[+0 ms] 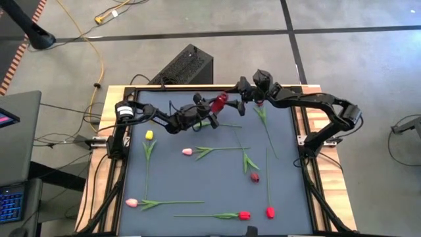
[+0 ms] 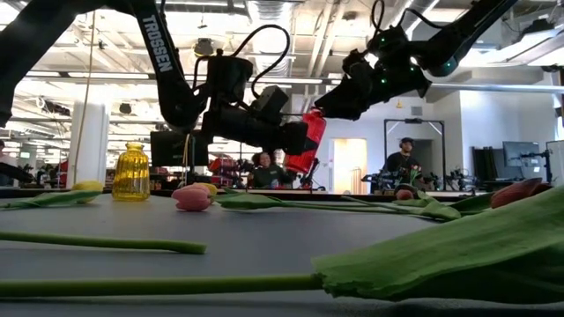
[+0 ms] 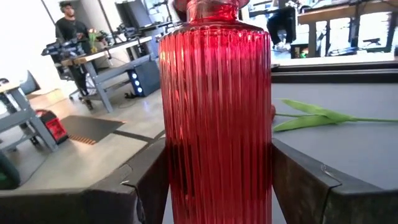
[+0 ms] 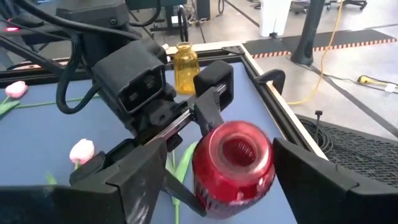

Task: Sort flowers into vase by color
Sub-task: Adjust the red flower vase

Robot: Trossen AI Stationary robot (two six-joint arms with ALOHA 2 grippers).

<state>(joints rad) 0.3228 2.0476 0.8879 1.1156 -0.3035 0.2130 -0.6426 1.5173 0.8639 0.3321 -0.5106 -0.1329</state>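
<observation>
Reading TROSSEN on arm (image 2: pixel 154 44), left pincer (image 1: pixel 209 113) gripping red vase (image 1: pixel 219 102)

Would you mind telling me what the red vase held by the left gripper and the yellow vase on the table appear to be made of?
The red vase looks like translucent ribbed glass, possibly clear plastic: light passes through it and its vertical ridges shine glossy. The yellow vase looks like similar tinted glass, see-through amber with a smooth gleam. The left gripper grips the red vase between its fingers.

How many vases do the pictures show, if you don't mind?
2: a red vase held aloft in the left gripper, and a yellow vase standing near the table's corner. Others may be hidden.
</observation>
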